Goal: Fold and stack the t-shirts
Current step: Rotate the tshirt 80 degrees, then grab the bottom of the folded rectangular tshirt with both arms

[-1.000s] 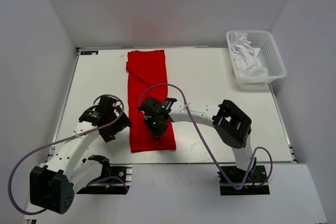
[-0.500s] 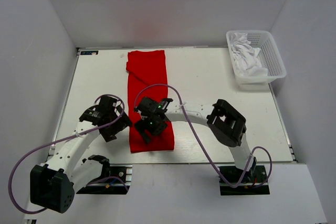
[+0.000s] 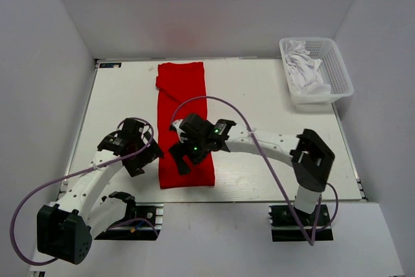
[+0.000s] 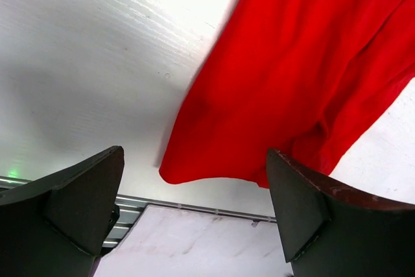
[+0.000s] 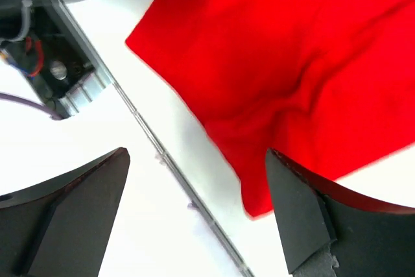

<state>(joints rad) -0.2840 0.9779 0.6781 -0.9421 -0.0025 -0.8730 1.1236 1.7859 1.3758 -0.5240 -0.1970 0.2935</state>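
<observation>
A red t-shirt point(image 3: 181, 89), folded into one long narrow strip, lies flat on the white table point(image 3: 259, 95), running from the far edge toward me. My right gripper point(image 3: 183, 159) hovers open over the strip's near end. In the right wrist view the gripper point(image 5: 198, 154) holds nothing, and the shirt's near corner point(image 5: 292, 50) lies between and beyond its fingers. My left gripper point(image 3: 144, 159) stands open just left of the near end. In its wrist view the gripper point(image 4: 194, 155) is empty and the shirt point(image 4: 298, 63) lies ahead of it.
A white plastic basket point(image 3: 341, 74) holding crumpled white t-shirts point(image 3: 303, 69) stands at the table's far right. The table's front metal rail point(image 5: 162, 154) runs just beyond the shirt's near hem. White walls enclose the table on three sides.
My right gripper has opened and let go of the shirt's near end, which now lies flat. The right arm's elbow has swung out to the right. The left arm has not moved.
</observation>
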